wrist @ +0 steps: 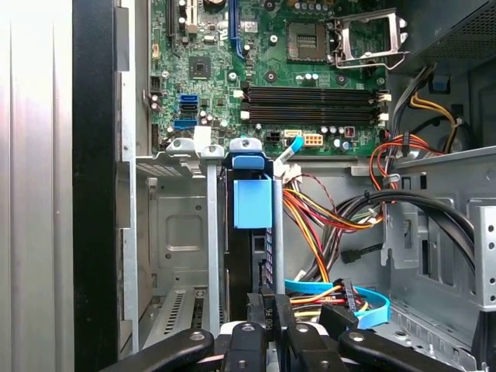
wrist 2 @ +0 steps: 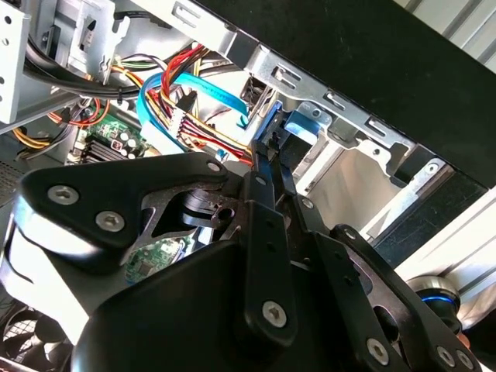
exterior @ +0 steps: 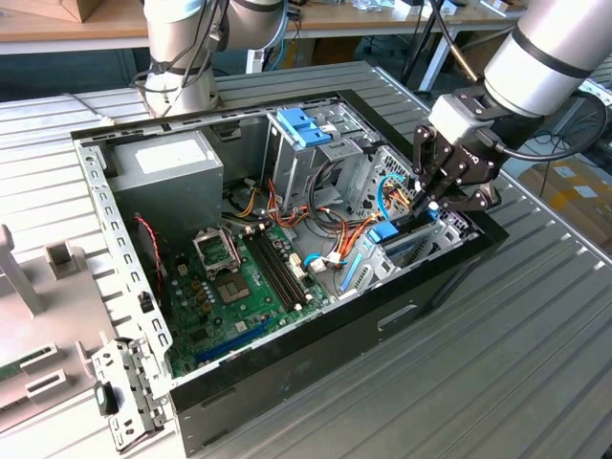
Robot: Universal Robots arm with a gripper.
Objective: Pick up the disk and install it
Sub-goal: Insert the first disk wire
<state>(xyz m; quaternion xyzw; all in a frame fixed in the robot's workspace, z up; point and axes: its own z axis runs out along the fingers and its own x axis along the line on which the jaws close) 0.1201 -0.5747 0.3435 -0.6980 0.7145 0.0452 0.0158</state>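
Observation:
The disk (exterior: pixel 385 233) stands on edge in a slot of the silver drive bay (exterior: pixel 366 273), at the corner of the open computer case on the exterior view's right. Its blue plastic tab (wrist: pixel 252 203) and blue rail (wrist 2: pixel 299 127) show at its far end. My gripper (exterior: pixel 422 212) reaches down into the case at the disk's near end. In both wrist views the fingers (wrist: pixel 257 308) are drawn close together, pinching the disk's thin dark edge (wrist: pixel 265 263). The gripper (wrist 2: pixel 268 155) sits just short of the blue rail. The disk's body is mostly hidden by the bay walls.
Orange, red and blue cables (wrist: pixel 325 232) bunch right beside the bay. The green motherboard (exterior: pixel 239 287), the grey power-supply box (exterior: pixel 167 167) and a drive cage with a blue latch (exterior: pixel 304 129) sit inside the case. A second arm's base (exterior: pixel 182 67) stands behind it. Grey fixtures (exterior: pixel 48 268) lie on the exterior view's left.

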